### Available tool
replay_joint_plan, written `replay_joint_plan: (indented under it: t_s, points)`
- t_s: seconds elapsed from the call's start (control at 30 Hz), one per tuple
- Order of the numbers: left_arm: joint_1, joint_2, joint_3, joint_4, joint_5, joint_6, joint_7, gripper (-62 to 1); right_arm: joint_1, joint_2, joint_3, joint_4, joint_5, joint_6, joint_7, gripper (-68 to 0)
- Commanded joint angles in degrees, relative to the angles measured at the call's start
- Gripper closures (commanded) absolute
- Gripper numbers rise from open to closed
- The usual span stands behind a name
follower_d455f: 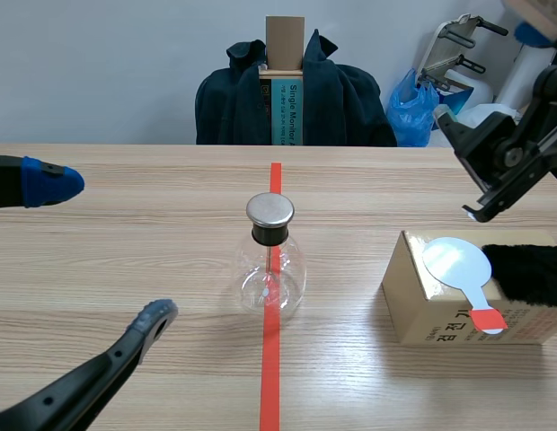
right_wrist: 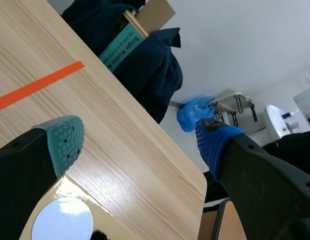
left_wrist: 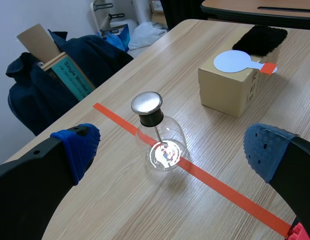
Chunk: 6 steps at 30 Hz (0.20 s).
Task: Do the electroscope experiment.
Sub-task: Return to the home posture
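The left claw (follower_d455f: 112,250) is spread wide. One blue pad (follower_d455f: 47,182) sits farther up the desk (follower_d455f: 368,193) and the other pad sits lower, nearer the robot's side, and the claw holds nothing. From its own camera the glass flask (left_wrist: 160,142) stands ahead of it, in the gap between the two fingers but apart from both.

The flask is upright in the middle of the desk, right on the orange-red tape line (follower_d455f: 270,377). It has a round clear belly, a black stopper in its neck and a flat metal disc (follower_d455f: 269,209) on top, and a thin rod runs down from the stopper inside the glass.

The right claw (right_wrist: 140,142) is only partly open and empty, with one grey-green pad and one blue pad. It is raised above the right side of the desk, over the cardboard box (follower_d455f: 422,310). The box stands well to the right of the flask. A white round paddle (follower_d455f: 454,262) with a red-tipped handle lies flat on its lid. A piece of black fur (follower_d455f: 530,274) lies on the lid too, just beside the paddle on the outer side.

Beyond the far edge of the desk a dark jacket (follower_d455f: 350,103) is draped around a tall carton with a teal printed side. A blue plastic bag (follower_d455f: 411,109) sits to its right.
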Motion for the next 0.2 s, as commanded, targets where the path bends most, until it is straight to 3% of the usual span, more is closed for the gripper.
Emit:
replay_joint_plan:
  t_s: [0.0,0.17]
  points:
    - [-0.2,0.3,0.4,0.3,-0.4,-0.1,-0.9,-61.7,0.3,0.4,0.2,0.3,0.2,-0.6,-0.9,-45.6]
    - [-0.2,0.3,0.4,0.3,-0.4,-0.1,-0.9,-61.8,0.3,0.4,0.2,0.3,0.2,-0.6,-3.9,-45.6]
